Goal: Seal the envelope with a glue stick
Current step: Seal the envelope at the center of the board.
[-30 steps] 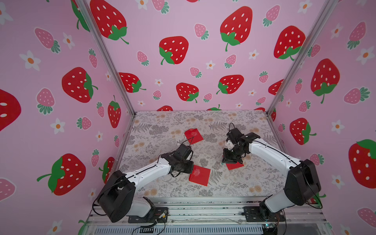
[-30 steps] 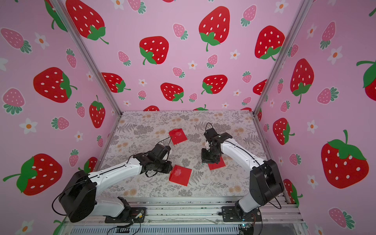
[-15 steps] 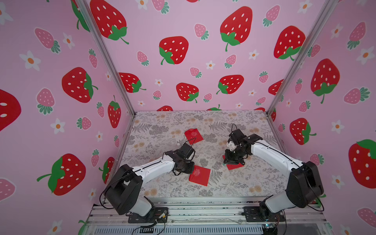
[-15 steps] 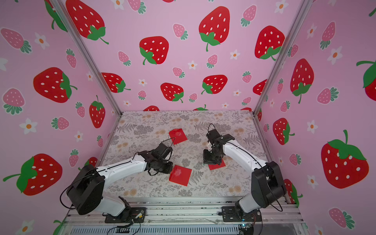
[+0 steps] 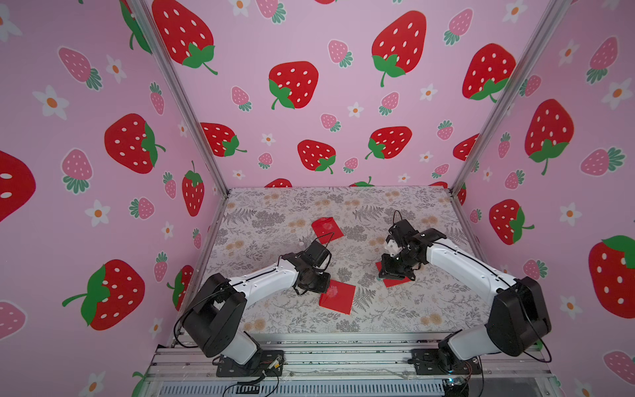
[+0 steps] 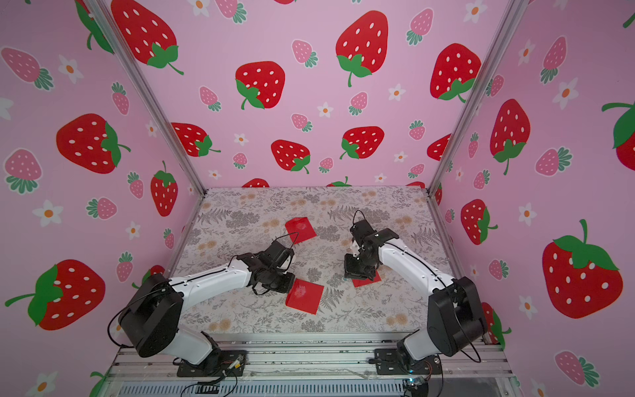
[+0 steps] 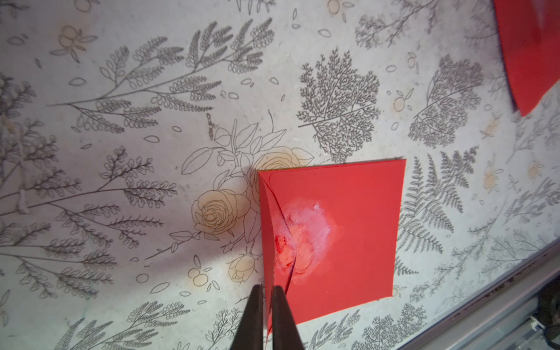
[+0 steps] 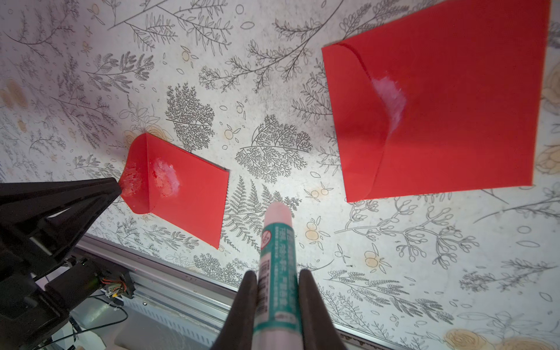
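Red envelope (image 5: 338,298), lower centre in a top view, has its flap (image 8: 136,178) pinched by our left claw (image 7: 268,288); our right claw (image 8: 278,272), gripping the glue stick (image 8: 277,242), hangs to its right.

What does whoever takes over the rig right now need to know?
Left gripper: shut on the lifted flap of the near envelope.
Right gripper: shut on the uncapped glue stick.
Done: whitish glue smears sit on that envelope's body and flap.
Also on the table: the far envelope and the right-side envelope, both flat, the latter partly hidden by the right gripper.
Left, probably: add glue if needed, fold the flap down, press it shut.
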